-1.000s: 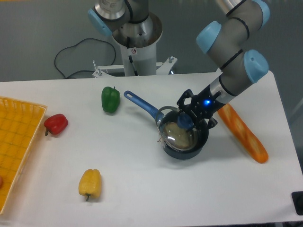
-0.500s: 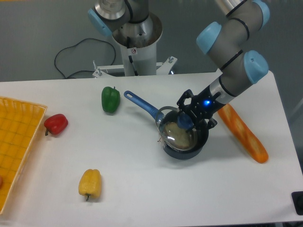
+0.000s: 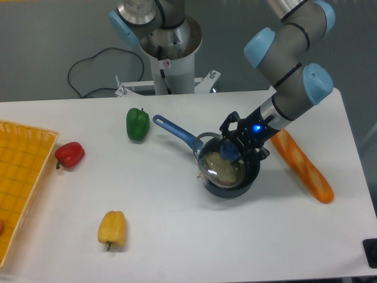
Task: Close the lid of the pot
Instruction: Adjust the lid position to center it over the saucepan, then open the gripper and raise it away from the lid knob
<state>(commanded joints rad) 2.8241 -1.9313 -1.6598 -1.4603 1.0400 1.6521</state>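
One pot (image 3: 235, 184) sits right of the table's (image 3: 177, 236) centre, its long blue handle (image 3: 175, 131) pointing up-left toward the green pepper. One glass lid (image 3: 221, 167) rests over the pot's mouth, tilted: its left rim hangs slightly past the pot wall, and the right side sits lower under the gripper. Lid not seated flat.

Gripper (image 3: 231, 151) comes in from the upper right and sits directly over the lid's blue knob (image 3: 230, 152). The dark fingers flank the knob closely and look clamped on it, though actual contact is hard to resolve at this size. A blue indicator light glows on the wrist.

Count of other items on the table: three peppers — one green (image 3: 137, 123) up-left of the handle tip, one red (image 3: 70, 154) near the left, one yellow (image 3: 112, 229) at lower left. One orange bread loaf (image 3: 303, 167) lies diagonally just right of the pot. One yellow basket (image 3: 20, 177) at the left edge.
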